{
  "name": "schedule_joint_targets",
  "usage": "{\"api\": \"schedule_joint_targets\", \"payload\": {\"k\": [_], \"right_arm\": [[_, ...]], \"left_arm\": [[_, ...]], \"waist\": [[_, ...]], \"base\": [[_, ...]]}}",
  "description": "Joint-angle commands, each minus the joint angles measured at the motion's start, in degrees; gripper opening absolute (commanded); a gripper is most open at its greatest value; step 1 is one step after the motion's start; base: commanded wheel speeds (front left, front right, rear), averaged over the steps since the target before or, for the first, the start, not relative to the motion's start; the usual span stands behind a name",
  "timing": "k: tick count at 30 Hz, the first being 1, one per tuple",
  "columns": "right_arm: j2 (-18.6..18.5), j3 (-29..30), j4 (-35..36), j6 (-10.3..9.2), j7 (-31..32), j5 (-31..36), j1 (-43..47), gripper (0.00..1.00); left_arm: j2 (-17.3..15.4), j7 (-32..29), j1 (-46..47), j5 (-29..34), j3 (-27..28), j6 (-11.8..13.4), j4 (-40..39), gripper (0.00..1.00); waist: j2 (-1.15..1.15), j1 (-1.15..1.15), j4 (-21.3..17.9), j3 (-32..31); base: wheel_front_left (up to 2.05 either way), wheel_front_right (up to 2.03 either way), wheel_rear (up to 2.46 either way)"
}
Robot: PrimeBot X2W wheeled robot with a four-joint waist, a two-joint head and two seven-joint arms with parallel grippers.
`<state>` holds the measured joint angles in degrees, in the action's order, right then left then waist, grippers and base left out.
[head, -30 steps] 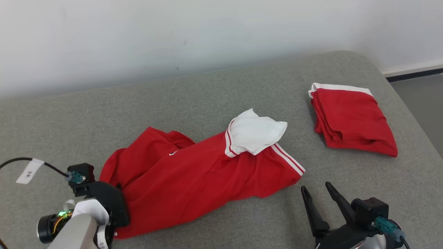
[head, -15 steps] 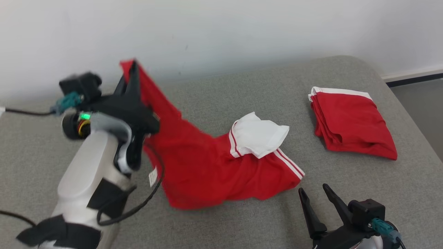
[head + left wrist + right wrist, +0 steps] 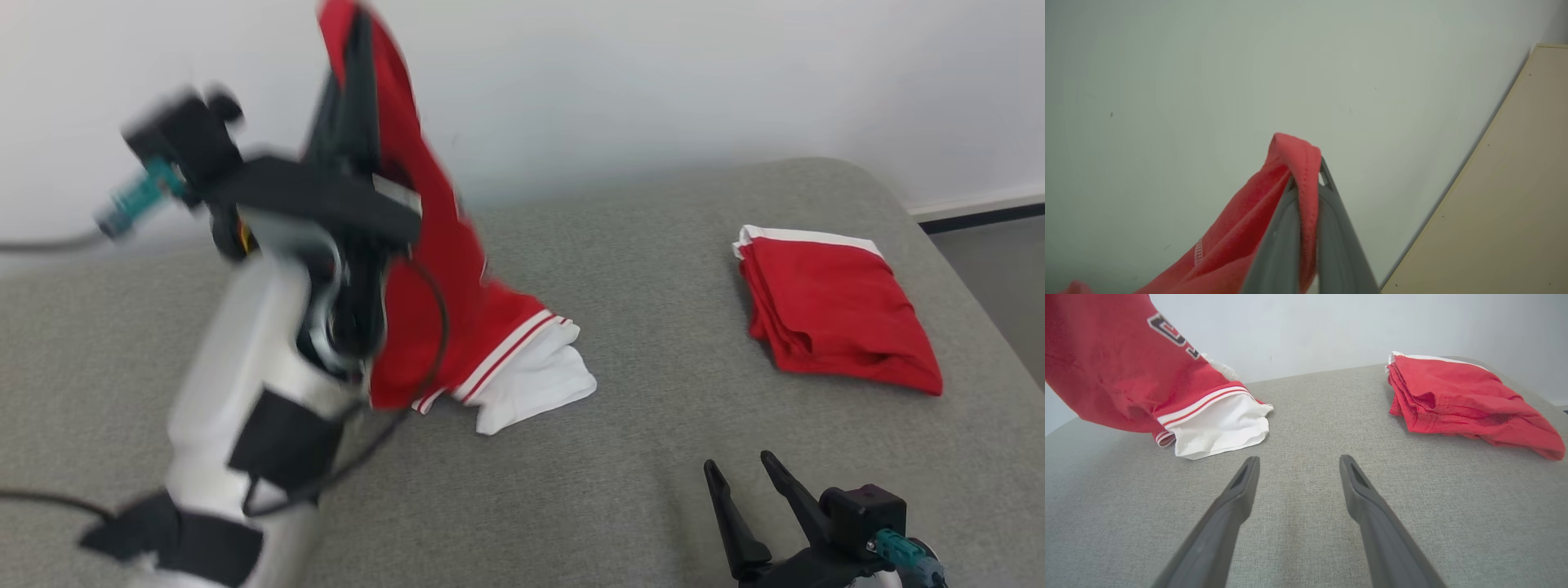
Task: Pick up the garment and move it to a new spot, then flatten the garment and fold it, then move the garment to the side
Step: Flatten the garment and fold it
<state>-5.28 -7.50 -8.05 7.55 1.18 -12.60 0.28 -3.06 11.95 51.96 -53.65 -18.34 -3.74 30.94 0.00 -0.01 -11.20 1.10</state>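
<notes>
- Since a second ago, we are seeing the left arm (image 3: 237,384) swinging up from the lower left of the head view to the upper left. The garment (image 3: 433,269) is rising with it off the grey padded surface (image 3: 653,245). The slight downward slide of everything in frame is the camera tilting, not the things shifting.
- We are finding the left jaws pressed fully together on a red hem fold of the garment, which is poking out above their tips against the wall in the left wrist view.
- We are reading that high, pinched hold as a way of letting the cloth hang and shed its crumples before it goes to a new spot.
- Most of the garment is hanging down the middle left of the head view, blurred by motion, while its white sleeve (image 3: 531,384) and striped trim are resting on the surface at centre frame.
- The right jaws are standing wide apart and holding nothing, low at the lower right of the head view. We are judging them parked there to keep clear of the swing.
- A folded red garment (image 3: 833,310) is lying at the right of the frame, well apart from the lifted one, likely set aside as done.
- We are judging the work to be in its first step, the pick-up and move, with flattening and folding not yet begun.
</notes>
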Motion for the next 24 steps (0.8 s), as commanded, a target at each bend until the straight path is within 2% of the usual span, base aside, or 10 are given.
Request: {"api": "schedule_joint_targets", "payload": {"k": [1, 6, 9, 14, 16, 18, 19, 20, 21, 24], "right_arm": [[0.0, 0.2, 0.4, -0.11, -0.2, 0.0, 0.3, 1.0], [-0.1, 0.6, 0.6, -0.11, 0.1, 0.0, 1.2, 1.0], [-0.3, 0.7, 0.9, -0.11, 0.0, -0.2, 1.1, 1.0], [-0.3, 0.4, 0.8, -0.11, 0.0, -0.4, 1.1, 1.0], [-0.2, 0.6, 0.8, -0.11, -0.1, -0.4, 1.1, 1.0], [-0.1, 0.6, 0.7, -0.11, -0.1, -0.3, 1.2, 1.0], [-0.1, 0.6, 0.6, -0.11, -0.2, -0.4, 1.1, 1.0], [-0.1, 0.5, 0.5, -0.11, -0.2, -0.4, 0.8, 1.0], [-0.2, 0.6, 0.5, -0.11, -0.2, -0.4, 0.6, 1.0], [-0.1, 0.5, 0.5, -0.11, -0.3, -0.2, 0.0, 1.0]], "left_arm": [[0.0, 0.0, -1.7, 0.1, -0.2, 0.2, 0.1, 0.0], [-2.2, -3.7, -18.5, -2.7, -0.5, 2.7, -2.7, 0.0], [-4.0, -6.7, -29.5, -5.9, 0.2, 4.3, -7.5, 0.0], [-6.8, -11.4, -46.8, -11.1, 2.0, 8.7, -18.3, 0.0], [-8.5, -12.6, -52.0, -11.8, 2.6, 10.6, -21.4, 0.0], [-9.5, -14.9, -55.6, -11.5, 1.0, 11.7, -23.3, 0.0], [-9.8, -16.3, -56.8, -11.2, -0.3, 12.0, -24.2, 0.05], [-10.4, -17.5, -57.5, -11.0, -1.2, 12.1, -24.8, 0.95], [-10.9, -18.4, -57.8, -10.9, -1.7, 12.2, -25.5, 1.0], [-11.7, -19.6, -57.4, -10.7, -2.1, 12.6, -27.8, 1.0]], "waist": [[0.0, 0.01, 1.2, 0.1], [0.0, 0.01, 4.1, -0.1], [0.0, 0.01, 5.9, -0.2], [0.0, 0.01, 8.9, 0.1], [0.0, 0.01, 10.0, 0.2], [0.0, 0.01, 11.0, 0.3], [0.0, 0.01, 11.5, 0.4], [0.0, 0.01, 11.8, 0.5], [0.0, 0.01, 12.0, 0.6], [0.0, 0.01, 12.4, 0.6]], "base": [[0.0, 0.0, 0.0], [0.0, 0.0, 0.0], [0.0, 0.0, 0.0], [0.0, 0.0, 0.0], [0.0, 0.0, 0.0], [0.0, 0.0, 0.0], [0.0, 0.0, 0.0], [0.0, 0.0, 0.0], [0.0, 0.0, 0.0], [0.0, 0.0, 0.0]]}}
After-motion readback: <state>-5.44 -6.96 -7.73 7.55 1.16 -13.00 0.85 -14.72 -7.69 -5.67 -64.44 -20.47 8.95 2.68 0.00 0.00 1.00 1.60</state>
